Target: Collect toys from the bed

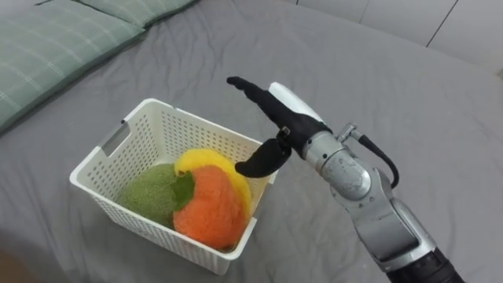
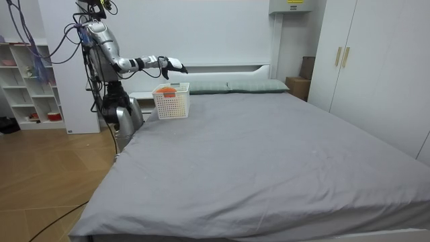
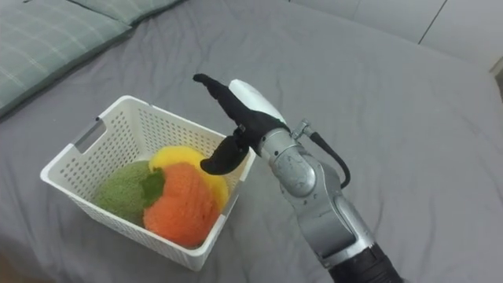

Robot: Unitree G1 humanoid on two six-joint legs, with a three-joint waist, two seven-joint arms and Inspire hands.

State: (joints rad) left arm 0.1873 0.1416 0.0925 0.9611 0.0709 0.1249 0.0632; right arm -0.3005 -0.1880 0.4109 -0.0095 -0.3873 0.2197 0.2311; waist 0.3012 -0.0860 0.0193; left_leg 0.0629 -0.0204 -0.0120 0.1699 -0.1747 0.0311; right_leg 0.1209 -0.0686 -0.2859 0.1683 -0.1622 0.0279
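Right arm first, reaching in from the lower right, and the right hand (image 1: pixel 279 118) hovers just above the far corner of the white slatted basket (image 1: pixel 149 228). Its fingers (image 1: pixel 244 85) are straight and together, its thumb (image 1: pixel 255 163) hangs down over the rim, and it grips nothing. That reads like a hand poised over the drop spot, with nothing in it.

And the toys? All in the basket: an orange plush (image 1: pixel 208 208) in front, a green plush (image 1: pixel 153 192) pressed against it, and a yellow plush (image 1: pixel 206 159) tucked behind. They're piled at the near end, probably because that is the side the arm reaches.

The basket sits on a wrinkled grey bedsheet (image 1: pixel 377 79) near the striped green pillows (image 1: pixel 47 55). Over in the room view, the robot stands beside the bed's head, with white shelves (image 2: pixel 27 81) behind it, a wooden floor (image 2: pixel 47 181) below and a pale wardrobe (image 2: pixel 349 60) across the room.
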